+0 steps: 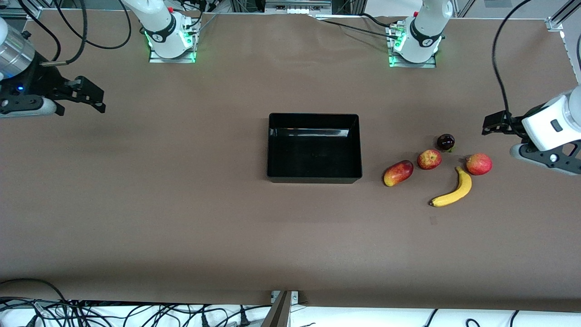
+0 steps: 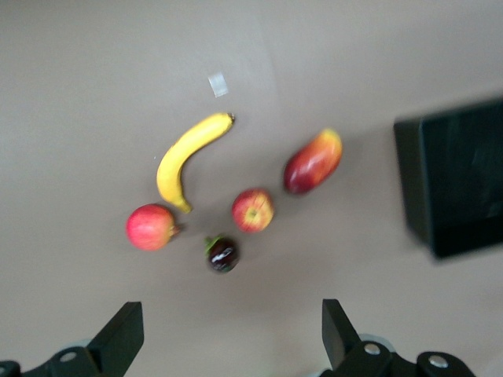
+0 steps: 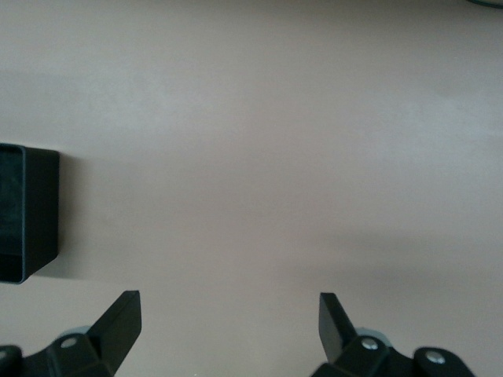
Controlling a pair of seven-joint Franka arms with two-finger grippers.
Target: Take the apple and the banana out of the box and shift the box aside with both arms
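The black tray (image 1: 314, 177) sits at the table's middle, empty. The yellow banana (image 1: 454, 190) and the small red-and-yellow apple (image 1: 429, 159) lie toward the left arm's end, the banana nearer the front camera. My left gripper (image 1: 491, 123) is open and empty, above the table beside the fruits. Its wrist view shows the left gripper (image 2: 232, 330), the banana (image 2: 185, 157), the apple (image 2: 253, 210) and the tray (image 2: 413, 181). My right gripper (image 1: 95, 96) is open and empty over bare table toward the right arm's end. Its wrist view shows the right gripper (image 3: 228, 314) and the tray's corner (image 3: 39, 212).
An oblong red-yellow mango-like fruit (image 1: 398, 173) lies between the tray and the apple. A dark purple round fruit (image 1: 445, 142) and a redder round fruit (image 1: 479, 164) lie close by. A small tape mark (image 1: 433, 220) is on the brown table. Cables hang along the front edge.
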